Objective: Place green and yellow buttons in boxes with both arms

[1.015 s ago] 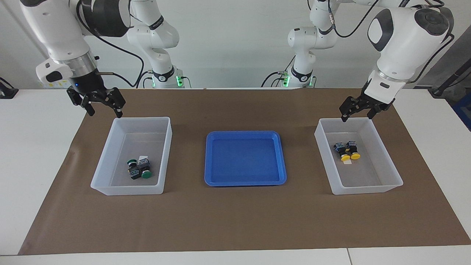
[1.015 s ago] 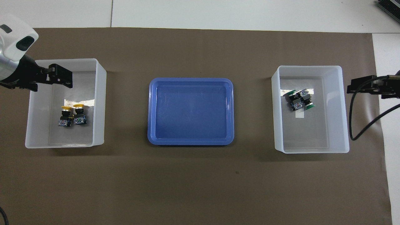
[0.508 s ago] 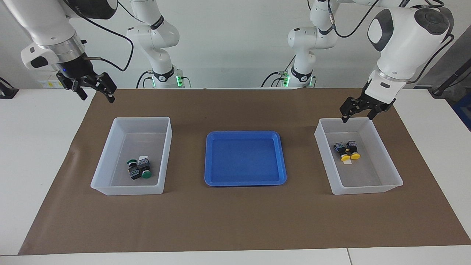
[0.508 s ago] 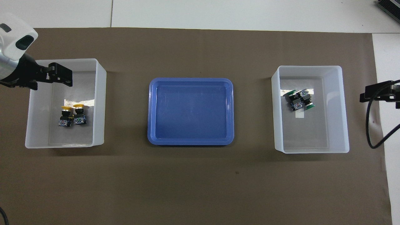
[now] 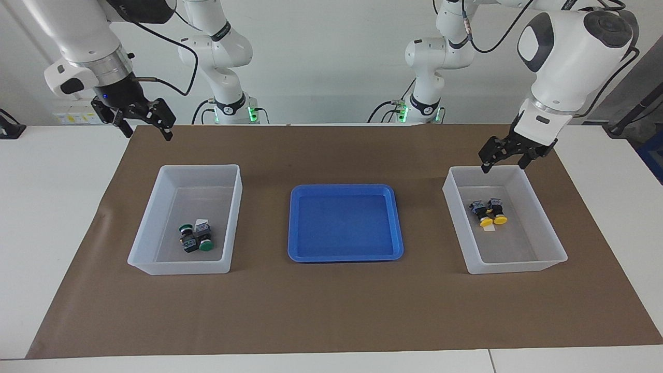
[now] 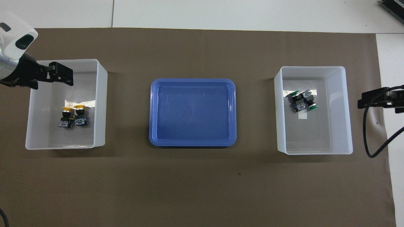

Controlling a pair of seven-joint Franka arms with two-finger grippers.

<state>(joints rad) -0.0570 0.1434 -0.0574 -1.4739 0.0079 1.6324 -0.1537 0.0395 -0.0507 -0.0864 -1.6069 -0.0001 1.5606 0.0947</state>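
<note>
Two green buttons (image 5: 197, 240) (image 6: 302, 101) lie together in the box (image 5: 155, 217) (image 6: 347, 110) toward the right arm's end of the table. Two yellow buttons (image 5: 490, 213) (image 6: 73, 116) lie side by side in the other box (image 5: 456, 223) (image 6: 99, 104), toward the left arm's end. My right gripper (image 5: 148, 132) (image 6: 363, 101) hangs open and empty, high over the mat's edge outside the green buttons' box. My left gripper (image 5: 502, 166) (image 6: 64, 75) is open and empty too, high above the rim of the yellow buttons' box.
A shallow blue tray (image 5: 344, 223) (image 6: 192, 112) sits between the two boxes with nothing in it. A brown mat (image 5: 331, 311) covers the table under everything. The arms' bases (image 5: 230, 106) stand at the robots' edge.
My right gripper has lifted away from the rim of the green buttons' box and now hangs higher, off to its side. The left gripper has barely moved.
</note>
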